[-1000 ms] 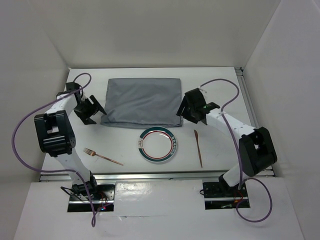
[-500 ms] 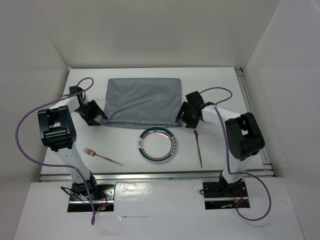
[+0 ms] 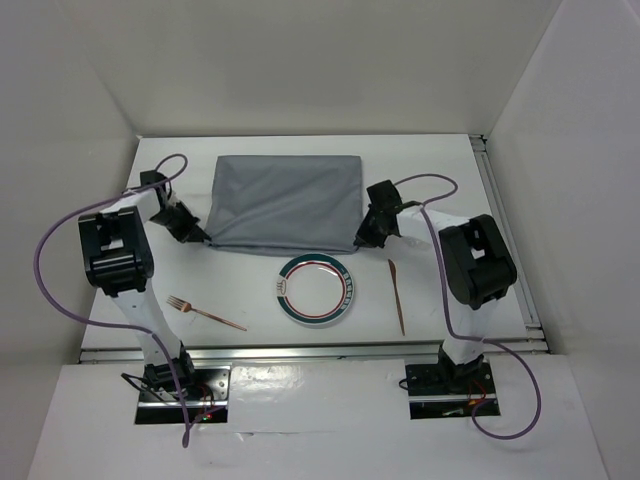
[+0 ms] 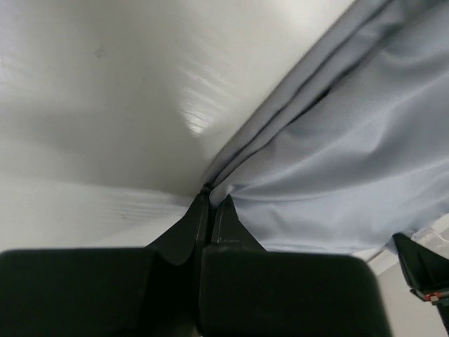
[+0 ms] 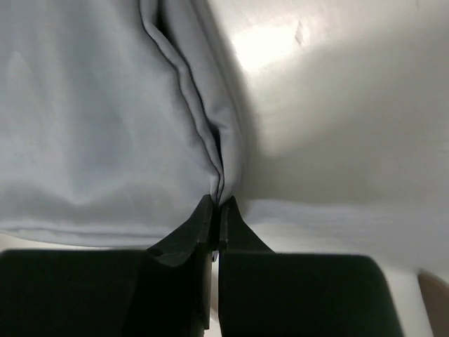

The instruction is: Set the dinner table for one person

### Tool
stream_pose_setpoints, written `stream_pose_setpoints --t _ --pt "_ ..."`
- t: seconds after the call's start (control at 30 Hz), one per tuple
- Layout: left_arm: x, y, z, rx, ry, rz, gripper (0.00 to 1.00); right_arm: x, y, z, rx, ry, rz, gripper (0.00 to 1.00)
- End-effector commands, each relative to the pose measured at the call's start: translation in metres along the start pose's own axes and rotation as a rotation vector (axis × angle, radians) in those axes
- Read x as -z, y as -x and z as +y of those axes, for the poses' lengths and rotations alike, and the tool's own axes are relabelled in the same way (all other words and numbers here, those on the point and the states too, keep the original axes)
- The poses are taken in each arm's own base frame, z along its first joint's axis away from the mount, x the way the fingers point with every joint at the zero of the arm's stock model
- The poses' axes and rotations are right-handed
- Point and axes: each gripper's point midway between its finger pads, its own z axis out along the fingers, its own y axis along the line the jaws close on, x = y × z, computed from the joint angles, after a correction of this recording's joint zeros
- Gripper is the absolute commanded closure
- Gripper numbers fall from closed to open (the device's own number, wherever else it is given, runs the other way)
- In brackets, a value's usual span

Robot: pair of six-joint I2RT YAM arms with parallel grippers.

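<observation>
Item one, the dinner table: you are working over a white counter point(image 3: 245, 285), which is lying flat beneath everything in the scene and filling the enclosure from the arm bases to the back wall. It is looking hard, smooth and slightly glossy, so expect light things to be sliding on it rather than gripping; it is fixed, and you are not taking hold of it at all, only placing onto it. Item two, the grey cloth point(image 3: 285, 203): it is lying spread at the back centre, its near edge sitting just behind the plate point(image 3: 316, 291). It is reading as soft and limp, gathering into folds where it is pinched, so you are best holding it by its corners and keeping it taut between both arms. Item three, the left jaws: they are standing closed, pinching the near-left corner of the cloth, with the fold running straight into the tips in the left wrist view. Item four, the right jaws: likewise closed, nipping the near-right corner. Item five, the fork point(image 3: 205, 312): it is lying near the front left, well apart from the plate. Item six, the knife point(image 3: 397, 296): it is lying just right of the plate, not touching it.
</observation>
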Motion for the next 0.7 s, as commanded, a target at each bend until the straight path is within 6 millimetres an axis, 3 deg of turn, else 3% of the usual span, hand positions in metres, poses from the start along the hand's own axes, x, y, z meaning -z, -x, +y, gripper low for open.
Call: stream_pose_setpoints --t 0.0,0.13,0.23,0.27,0.3,0.4,0.47,0.5,0.6,0.67 --pt "0.018 0.017 -0.022 -0.027 -0.060 -0.043 1.00 0.013 0.051 0.033 0.021 0.039 -0.125 1.00" --pt "0.066 0.038 -0.059 -0.094 -0.132 -0.130 1.00 0.052 0.106 0.069 0.092 0.104 -0.274 1.00" --pt "0.109 0.051 -0.087 -0.129 -0.207 -0.197 1.00 0.098 0.137 0.095 0.102 0.176 -0.380 1.00" --pt "0.135 0.054 -0.105 -0.162 -0.259 -0.239 1.00 0.110 0.144 0.099 0.125 0.187 -0.412 1.00" --pt "0.148 0.055 -0.111 -0.177 -0.275 -0.267 1.00 0.134 0.150 0.109 0.125 0.225 -0.452 1.00" --pt "0.192 0.055 -0.129 -0.210 -0.333 -0.353 1.00 0.164 0.158 0.113 0.129 0.261 -0.504 1.00" --pt "0.211 0.049 -0.141 -0.241 -0.387 -0.367 1.00 0.191 0.159 0.118 0.129 0.295 -0.540 1.00" --pt "0.218 0.045 -0.145 -0.251 -0.404 -0.371 1.00 0.196 0.158 0.117 0.129 0.300 -0.545 1.00" --pt "0.260 0.029 -0.154 -0.283 -0.480 -0.423 1.00 0.244 0.157 0.122 0.129 0.359 -0.608 1.00" --pt "0.277 0.021 -0.154 -0.301 -0.512 -0.451 1.00 0.259 0.154 0.119 0.135 0.358 -0.623 1.00"
